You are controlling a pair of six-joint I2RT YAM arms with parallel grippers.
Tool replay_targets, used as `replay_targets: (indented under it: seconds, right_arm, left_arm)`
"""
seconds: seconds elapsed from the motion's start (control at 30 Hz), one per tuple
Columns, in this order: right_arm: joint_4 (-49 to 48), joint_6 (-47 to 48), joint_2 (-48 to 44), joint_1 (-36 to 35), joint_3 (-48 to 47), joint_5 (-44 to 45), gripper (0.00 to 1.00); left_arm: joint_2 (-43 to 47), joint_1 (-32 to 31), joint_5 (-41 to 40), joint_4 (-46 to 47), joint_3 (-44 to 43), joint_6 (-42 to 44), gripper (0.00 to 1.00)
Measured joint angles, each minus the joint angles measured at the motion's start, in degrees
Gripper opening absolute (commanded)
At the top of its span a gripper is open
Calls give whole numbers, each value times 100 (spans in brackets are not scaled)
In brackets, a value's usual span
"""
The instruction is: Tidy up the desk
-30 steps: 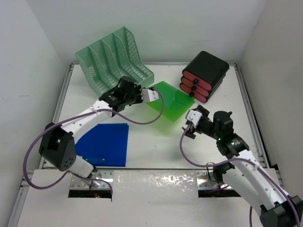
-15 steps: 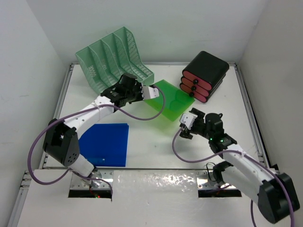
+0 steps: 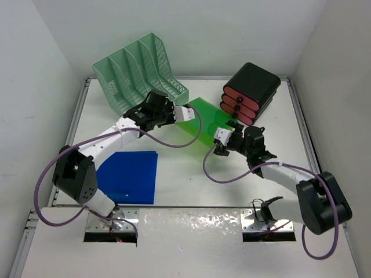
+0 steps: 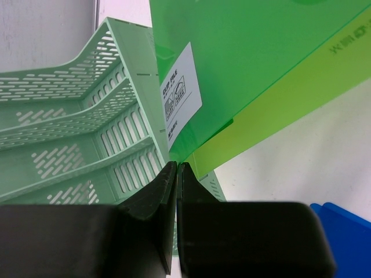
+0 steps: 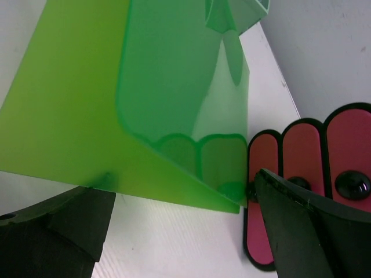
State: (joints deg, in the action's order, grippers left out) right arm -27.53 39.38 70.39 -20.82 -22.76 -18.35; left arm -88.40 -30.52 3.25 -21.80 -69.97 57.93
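While the white table (image 3: 191, 185) lies between white walls under both arms, I see a green folder (image 3: 210, 123) toward its back middle, tilted up at the left corner. There my left gripper (image 4: 176, 169) pinches its edge, fingers nearly pressed together. My right gripper (image 5: 184, 191) is spread wide at the folder's near right edge. A mint mesh rack (image 3: 139, 72) stands back left, a black-and-red drawer unit (image 3: 250, 92) back right, and a blue folder (image 3: 130, 176) lies flat front left.
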Motion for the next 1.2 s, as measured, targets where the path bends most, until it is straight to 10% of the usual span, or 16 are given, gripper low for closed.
replay_targets:
  seconds: [0.2,0.5,0.7,0.93,0.97,1.2]
  right_arm:
    - [-656,-254,542,55,-59,-358,86]
    - [-1180,-1021,994,83,-273,-929,0]
    - [-1700,-1438,866,120,-59,-881,0]
    - [-2267,-1895,186,81,431,-981,0]
    - [-2321,-1934,142,81,431,-1012,0]
    - [-2730,-2190,195,81,507,-1025,0]
  left_arm:
    - [0,24,-22,-35,-26,-4,0]
    - [0,98,-92,-94,-98,-116,0]
    - [2,120,-96,-210,-162,-424,2]
    - [17,85,363,-610,-885,-986,70]
    - [24,83,442,-627,-997,-1016,92]
    - [20,83,457,-669,-1617,-1440,98]
